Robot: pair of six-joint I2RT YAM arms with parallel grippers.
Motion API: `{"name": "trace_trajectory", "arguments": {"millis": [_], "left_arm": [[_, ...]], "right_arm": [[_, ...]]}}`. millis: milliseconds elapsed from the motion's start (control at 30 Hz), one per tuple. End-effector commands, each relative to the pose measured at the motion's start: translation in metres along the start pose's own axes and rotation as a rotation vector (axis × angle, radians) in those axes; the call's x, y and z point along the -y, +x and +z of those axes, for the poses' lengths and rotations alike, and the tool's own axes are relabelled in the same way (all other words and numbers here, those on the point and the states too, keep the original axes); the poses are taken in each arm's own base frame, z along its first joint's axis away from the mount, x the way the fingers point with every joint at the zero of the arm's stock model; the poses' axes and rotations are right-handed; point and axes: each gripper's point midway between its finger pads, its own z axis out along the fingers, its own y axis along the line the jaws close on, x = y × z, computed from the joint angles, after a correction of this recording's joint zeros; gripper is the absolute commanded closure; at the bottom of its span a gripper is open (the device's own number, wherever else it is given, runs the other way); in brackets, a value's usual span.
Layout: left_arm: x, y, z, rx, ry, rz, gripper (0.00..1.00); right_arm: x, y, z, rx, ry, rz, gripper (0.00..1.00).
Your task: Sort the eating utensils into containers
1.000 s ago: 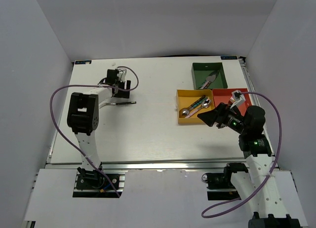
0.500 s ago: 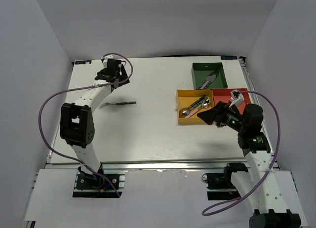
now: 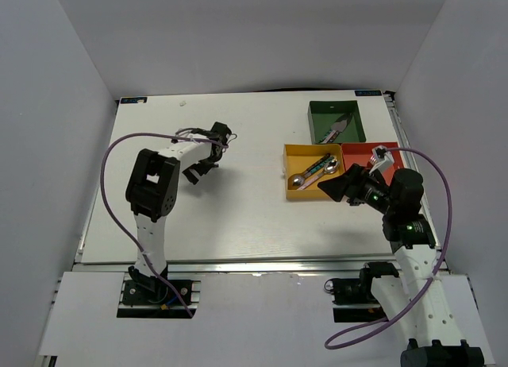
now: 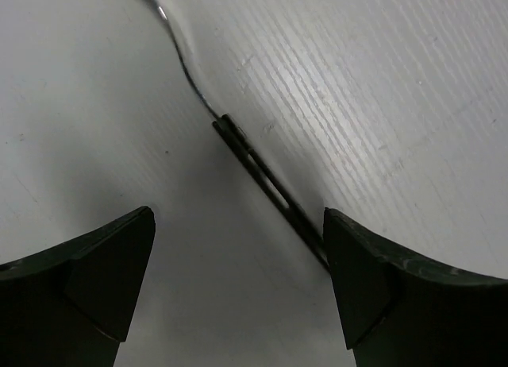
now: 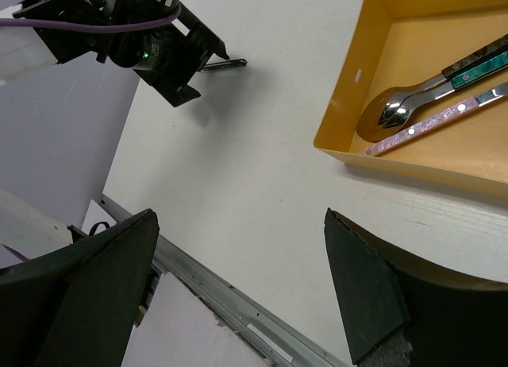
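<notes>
A black-handled utensil (image 4: 266,188) lies flat on the white table, its silver neck (image 4: 181,57) curving away. My left gripper (image 4: 238,240) is open just above it, and the handle's near end runs by the right finger (image 4: 373,280). In the top view the left gripper (image 3: 199,168) hides this utensil. The handle tip (image 5: 226,63) shows in the right wrist view. My right gripper (image 3: 333,186) is open and empty, hovering at the yellow tray's (image 3: 295,154) front right corner. The yellow tray (image 5: 373,33) holds a teal-handled spoon (image 5: 413,93) and a pink-handled utensil (image 5: 436,117).
The dark green tray (image 3: 321,111) at the back right holds a pale utensil (image 3: 336,129). The red tray (image 3: 359,154) sits right of the yellow one, partly hidden by my right arm. The table's front rail (image 5: 238,311) runs below my right gripper.
My left gripper has turned and shifted a little towards the front, and now sits over the black-handled utensil. The right arm has not moved.
</notes>
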Motion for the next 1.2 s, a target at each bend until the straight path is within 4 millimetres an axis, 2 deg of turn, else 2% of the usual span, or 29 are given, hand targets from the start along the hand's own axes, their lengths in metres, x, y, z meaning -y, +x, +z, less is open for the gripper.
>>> {"name": "trace_trajectory", "arguments": {"millis": [0,200,333,400,433,467,500,533,567,600,633,667,700,733,767,800,833,867,900,933,967,1000,1033,1067,1100,1167], "left_arm": [[0.007,-0.028,-0.01,0.067,0.012,-0.145,0.05],[0.005,-0.018,0.013,0.047,-0.017,-0.134,0.07],[-0.004,-0.001,0.025,0.019,-0.031,-0.118,0.27],[-0.009,0.007,0.028,0.001,-0.027,-0.118,0.41],[-0.011,0.017,0.032,-0.025,-0.016,-0.117,0.48],[-0.012,0.018,0.031,-0.032,-0.006,-0.117,0.63],[-0.012,0.02,0.031,-0.038,0.004,-0.121,0.69],[-0.021,0.028,0.033,-0.055,-0.002,-0.091,0.75],[-0.02,0.026,0.027,-0.061,0.03,-0.082,0.91],[-0.02,0.028,0.023,-0.07,0.061,-0.05,0.97],[-0.01,0.03,0.016,-0.08,0.134,-0.01,1.0],[-0.014,0.033,0.0,-0.075,0.184,0.016,1.0],[0.001,0.03,-0.016,-0.054,0.28,0.012,1.0],[0.007,0.041,-0.041,-0.033,0.371,0.107,1.0],[0.015,0.033,-0.072,0.025,0.524,0.153,1.0],[0.015,0.052,-0.113,-0.015,0.709,0.22,1.0],[0.03,0.052,-0.145,0.0,0.871,0.218,1.0],[0.03,0.065,-0.173,-0.004,0.996,0.284,1.0],[0.023,0.095,-0.22,-0.116,1.237,0.371,1.0],[0.017,0.102,-0.24,-0.116,1.34,0.404,1.0],[0.007,0.12,-0.26,-0.135,1.421,0.467,1.0],[-0.004,0.143,-0.282,-0.179,1.51,0.536,1.0],[-0.012,0.155,-0.298,-0.182,1.563,0.576,1.0],[-0.019,0.165,-0.312,-0.195,1.619,0.595,1.0],[-0.023,0.171,-0.323,-0.201,1.657,0.595,1.0],[-0.027,0.175,-0.345,-0.21,1.738,0.576,1.0]], "right_arm": [[-0.005,-0.005,-0.004,0.014,-0.003,-0.033,0.11],[-0.005,-0.002,-0.003,0.01,-0.016,-0.028,0.11],[-0.004,-0.001,-0.001,0.006,-0.017,-0.028,0.11],[-0.004,-0.001,0.0,0.008,-0.022,-0.023,0.11],[-0.005,0.0,0.0,0.006,-0.028,-0.019,0.11],[-0.005,-0.001,0.001,0.008,-0.034,-0.02,0.11],[-0.006,-0.001,0.001,0.006,-0.041,-0.021,0.11],[-0.008,0.003,0.002,-0.014,-0.063,-0.021,0.11],[-0.011,0.003,0.003,-0.013,-0.088,-0.036,0.1],[-0.015,0.005,0.004,-0.023,-0.121,-0.04,0.11],[-0.017,0.023,0.005,-0.081,-0.187,-0.009,0.11],[-0.027,0.016,0.008,-0.045,-0.271,-0.055,0.11],[-0.035,0.021,0.007,-0.067,-0.331,0.025,0.11],[-0.042,0.03,0.005,-0.107,-0.403,0.054,0.11],[-0.039,0.034,0.01,-0.095,-0.419,0.071,0.11],[-0.036,0.037,0.014,-0.112,-0.39,0.094,0.11],[-0.034,0.037,0.018,-0.108,-0.365,0.09,0.11],[-0.028,0.032,0.026,-0.067,-0.308,0.078,0.11],[-0.036,0.037,0.034,-0.079,-0.294,0.091,0.11],[-0.029,0.029,0.045,-0.039,-0.223,0.143,0.11],[-0.027,0.029,0.055,-0.013,-0.168,0.184,0.11],[-0.034,0.035,0.06,-0.023,-0.166,0.192,0.13],[-0.026,0.031,0.072,0.022,-0.088,0.214,0.15],[-0.032,0.032,0.076,0.019,-0.077,0.23,0.17],[-0.025,0.035,0.085,0.022,-0.02,0.253,0.19],[-0.033,0.042,0.094,0.001,-0.015,0.261,0.24]]}}
